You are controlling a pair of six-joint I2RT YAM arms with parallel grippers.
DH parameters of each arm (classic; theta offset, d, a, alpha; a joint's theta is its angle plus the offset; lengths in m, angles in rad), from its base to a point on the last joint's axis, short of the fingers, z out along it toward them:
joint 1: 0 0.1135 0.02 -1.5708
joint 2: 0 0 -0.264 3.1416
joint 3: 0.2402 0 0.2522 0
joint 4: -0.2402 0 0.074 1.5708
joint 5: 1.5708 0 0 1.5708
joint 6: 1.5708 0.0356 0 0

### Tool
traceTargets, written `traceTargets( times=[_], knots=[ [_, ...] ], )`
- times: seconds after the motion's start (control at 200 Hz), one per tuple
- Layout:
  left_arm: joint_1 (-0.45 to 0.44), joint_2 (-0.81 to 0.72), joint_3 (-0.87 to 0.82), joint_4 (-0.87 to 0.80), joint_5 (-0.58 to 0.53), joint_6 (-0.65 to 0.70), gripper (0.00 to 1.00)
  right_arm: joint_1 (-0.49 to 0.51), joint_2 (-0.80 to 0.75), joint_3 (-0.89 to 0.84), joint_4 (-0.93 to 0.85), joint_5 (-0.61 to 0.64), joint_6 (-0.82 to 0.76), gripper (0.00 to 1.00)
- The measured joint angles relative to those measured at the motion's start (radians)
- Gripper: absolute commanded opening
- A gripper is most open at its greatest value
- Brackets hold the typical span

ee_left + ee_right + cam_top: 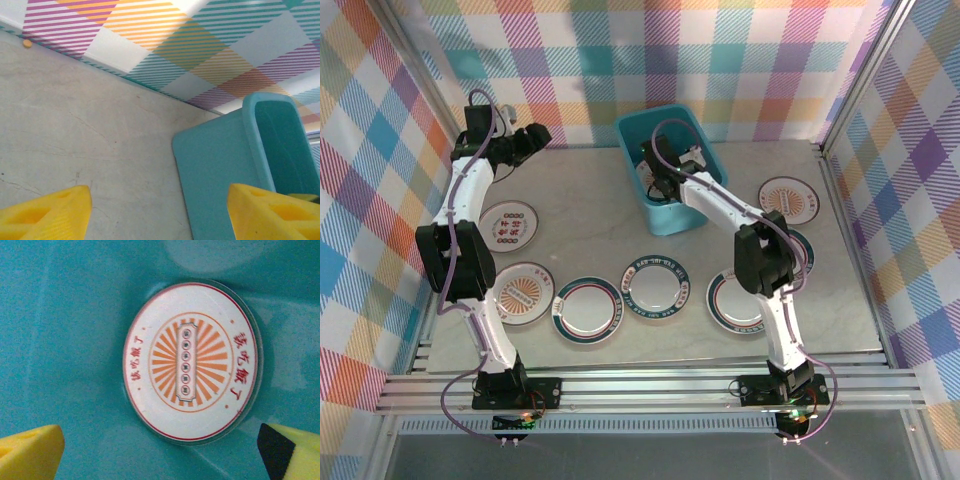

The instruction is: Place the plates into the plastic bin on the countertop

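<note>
Plates [658, 286] are being moved into the blue bin [632, 128] at the back of the desk [580, 190], and the drop-off step is judged to be in hand. One sunburst plate [190, 362] is lying flat on the bin's floor, directly under the right claw [160, 447]. That claw is being held wide apart, with nothing between its yellow fingers [30, 452]. The left claw [528, 138] is being held fairly wide and empty over bare desk, left of the bin.

Several plates are lying on the desk in front of and to the right of the bin, among them a teal-rimmed plate [587, 308].

Next move, as judged: the right claw is to be lifted out of the bin without catching the rim, then taken to a plate on its own side. A flat plate on a smooth desk offers little edge, so a low approach at the plate's rim is likely being called for.

Writing: red Chinese characters are being displayed on either side of the sunburst plate's border, but they cannot be transcribed with confidence. Small round marks on its central strip are illegible. No brand is being noted.
</note>
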Motion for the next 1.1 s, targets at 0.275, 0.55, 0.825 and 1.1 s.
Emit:
traceTargets(
  times=[0.275,0.55,0.825,1.1],
  knots=[
    [0.0,-0.001,-0.006,-0.121,-0.119,0.003,0.72,-0.018,-0.113,-0.07,0.177,-0.064,-0.381,1.0],
    [0.043,-0.075,-0.142,-0.227,-0.227,-0.006,0.73,-0.09,-0.13,0.04,0.235,-0.299,-0.674,0.91],
    [0.135,-0.208,-0.327,-0.28,-0.303,-0.053,0.73,-0.141,-0.042,0.272,0.26,-0.554,-0.845,0.78],
    [0.227,-0.237,-0.459,-0.284,-0.32,-0.076,0.72,-0.142,0.027,0.318,0.213,-0.713,-0.884,0.71]
  ],
)
